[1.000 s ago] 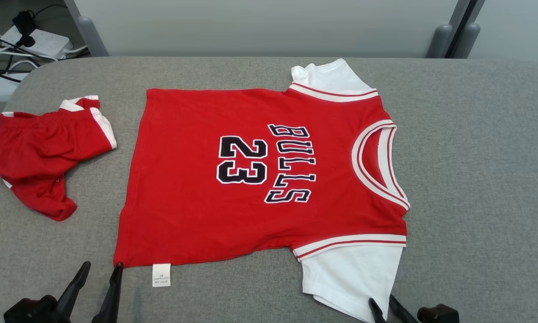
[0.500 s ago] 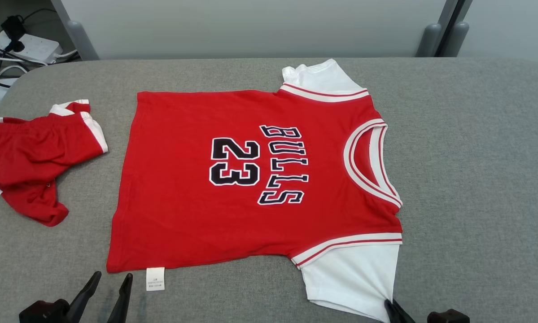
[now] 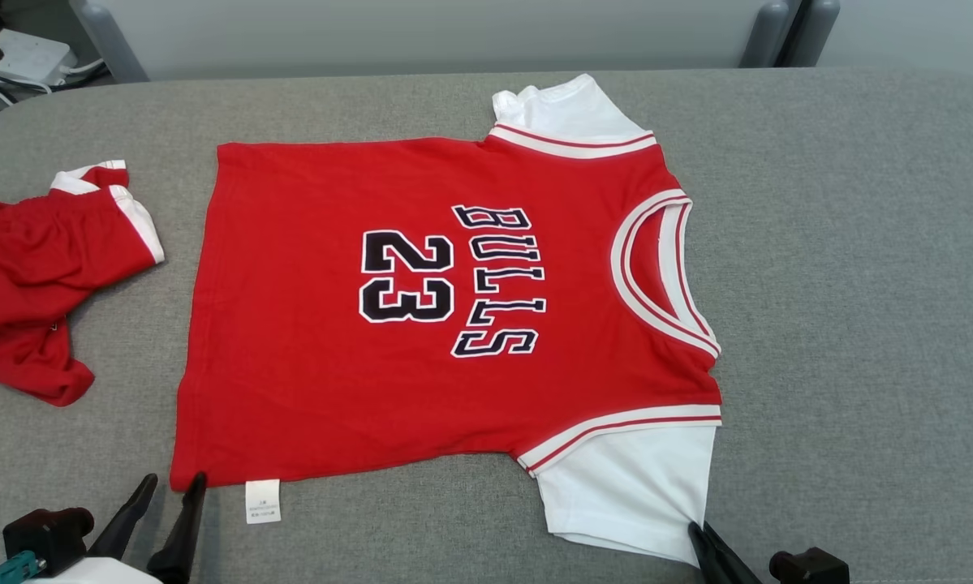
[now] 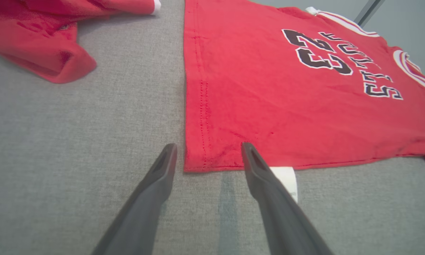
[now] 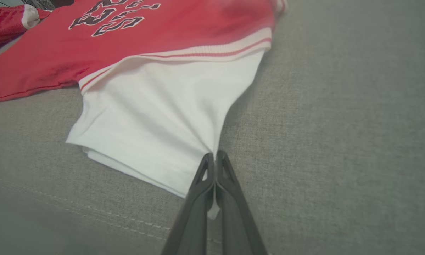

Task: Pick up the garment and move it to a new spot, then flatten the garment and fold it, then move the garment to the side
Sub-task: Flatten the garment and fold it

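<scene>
At the near edge of the counter [image 3: 859, 324], my left end effector [image 3: 174, 480] stands with its fingers spread. In the left wrist view the shirt's [image 3: 332, 365] near hem corner lies just ahead of the tips and between them, and I grip nothing there yet. A white label [image 3: 262, 500] pokes out from under the hem just to its right. My right end effector [image 3: 701, 531] is pinched tight on the outer corner of the near sleeve [image 3: 624, 487], the white cloth drawn to a point where the fingers meet. So each arm sits at its own near corner.

The shirt lies flat, print up, its long axis running across me: hem to my left, collar to my right. From both end effectors it stretches straight away toward the far edge. I judge the coming move to be a fold carried away from me, once the left closes on its corner.

Beyond, the far sleeve [image 3: 563, 113] lies close to the counter's back edge, so there is little room there. Red shorts [image 3: 23, 268] lie to the left, apart from the hem. The right side has the widest room for setting the shirt aside.
</scene>
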Robot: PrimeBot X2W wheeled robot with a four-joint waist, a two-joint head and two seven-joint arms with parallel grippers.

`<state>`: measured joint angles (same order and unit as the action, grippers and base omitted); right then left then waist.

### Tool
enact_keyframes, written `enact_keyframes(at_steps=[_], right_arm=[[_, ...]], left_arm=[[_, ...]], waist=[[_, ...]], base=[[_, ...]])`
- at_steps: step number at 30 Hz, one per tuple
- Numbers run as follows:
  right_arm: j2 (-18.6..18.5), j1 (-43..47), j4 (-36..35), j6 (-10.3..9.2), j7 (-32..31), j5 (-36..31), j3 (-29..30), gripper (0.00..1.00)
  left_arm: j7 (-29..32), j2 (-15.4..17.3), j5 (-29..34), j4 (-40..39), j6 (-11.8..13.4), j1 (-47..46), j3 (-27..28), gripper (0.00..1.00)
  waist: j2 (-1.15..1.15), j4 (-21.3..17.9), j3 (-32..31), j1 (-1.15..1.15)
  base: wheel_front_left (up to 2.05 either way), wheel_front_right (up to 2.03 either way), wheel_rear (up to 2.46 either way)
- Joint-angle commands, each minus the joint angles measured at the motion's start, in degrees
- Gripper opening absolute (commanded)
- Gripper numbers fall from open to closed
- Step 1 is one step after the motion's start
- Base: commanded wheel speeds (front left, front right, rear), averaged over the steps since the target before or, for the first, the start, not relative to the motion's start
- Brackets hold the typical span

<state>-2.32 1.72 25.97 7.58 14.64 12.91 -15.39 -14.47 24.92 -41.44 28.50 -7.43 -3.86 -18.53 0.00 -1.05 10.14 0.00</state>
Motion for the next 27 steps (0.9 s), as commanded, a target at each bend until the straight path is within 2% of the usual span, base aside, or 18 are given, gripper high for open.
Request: enact_keyframes(at_steps=[1, 3, 4, 5, 6, 7, 8, 19, 20, 21, 22, 23, 27], right_arm=[[-0.6, -0.7, -2.0, -0.09, 0.0, -0.8, -1.4, 0.0], [-0.6, -0.7, -2.5, -0.09, 0.0, -1.0, -1.4, 0.0], [-0.6, -0.8, -2.8, -0.09, -0.1, -1.1, -1.3, 0.0], [-0.6, -0.9, -3.1, -0.09, -0.1, -1.2, -1.3, 0.0], [-0.6, -1.0, -3.4, -0.09, -0.1, -1.4, -1.2, 0.0], [-0.6, -1.0, -3.4, -0.09, -0.1, -1.4, -1.2, 0.0], [-0.6, -1.0, -4.0, -0.09, -0.3, -1.7, -1.1, 0.0], [-0.6, -0.7, -7.0, -0.09, -1.7, -3.4, -0.1, 0.0], [-0.6, -0.5, -7.3, -0.09, -1.8, -3.5, 0.1, 0.0], [-0.6, -0.4, -7.4, -0.09, -2.0, -3.5, 0.1, 0.0], [-0.6, -0.3, -7.6, -0.09, -2.1, -3.5, 0.2, 0.0], [-0.6, -0.2, -7.7, -0.09, -2.1, -3.5, 0.2, 0.0], [-0.6, 0.0, -7.9, -0.09, -2.3, -3.2, -0.3, 0.0]], left_arm=[[-0.5, 2.5, -1.6, -0.2, -0.1, -3.1, 1.5, 0.8], [-0.5, 3.1, -3.9, 0.6, -0.1, -3.6, 0.1, 0.45], [-0.5, 3.4, -5.3, 0.8, -0.1, -3.8, -0.7, 0.36], [-0.5, 3.7, -6.6, 0.9, -0.1, -4.0, -1.5, 0.32], [-0.5, 4.2, -7.6, 0.9, -0.1, -4.3, -2.5, 0.06], [-0.5, 4.2, -7.6, 0.9, -0.1, -4.3, -2.5, 0.06], [-0.5, 4.9, -10.1, 0.8, -0.1, -4.8, -3.7, 0.0], [-0.5, 8.0, -14.0, 0.5, -0.1, -6.2, -6.3, 0.0], [-0.5, 8.1, -13.8, 0.4, -0.1, -6.2, -6.4, 0.04], [-0.5, 8.2, -13.6, 0.2, -0.1, -6.2, -6.2, 0.14], [-0.5, 8.2, -13.4, 0.1, -0.1, -6.1, -6.0, 0.74], [-0.5, 8.1, -13.3, 0.1, -0.1, -6.0, -6.0, 1.0], [-0.5, 7.9, -13.4, 0.2, -0.1, -5.6, -6.3, 1.0]], waist=[[0.0, -0.2, 0.5, 0.0], [0.0, -0.4, 0.9, 0.0], [0.0, -0.5, 1.2, 0.0], [0.0, -0.6, 1.5, 0.0], [0.0, -0.7, 1.7, 0.0], [0.0, -0.7, 1.7, 0.0], [0.0, -0.8, 2.2, 0.0], [0.0, -1.5, 3.2, 0.0], [0.0, -1.5, 3.1, 0.0], [0.0, -1.4, 3.1, 0.0], [0.0, -1.4, 3.0, 0.0], [0.0, -1.4, 3.0, 0.0], [0.0, -1.5, 3.2, 0.0]], base=[[0.0, 0.0, 0.0], [0.0, 0.0, 0.0], [0.0, 0.0, 0.0], [0.0, 0.0, 0.0], [0.0, 0.0, 0.0], [0.0, 0.0, 0.0], [0.0, 0.0, 0.0], [0.0, 0.0, 0.0], [0.0, 0.0, 0.0], [0.0, 0.0, 0.0], [0.0, 0.0, 0.0], [0.0, 0.0, 0.0], [0.0, 0.0, 0.0]])
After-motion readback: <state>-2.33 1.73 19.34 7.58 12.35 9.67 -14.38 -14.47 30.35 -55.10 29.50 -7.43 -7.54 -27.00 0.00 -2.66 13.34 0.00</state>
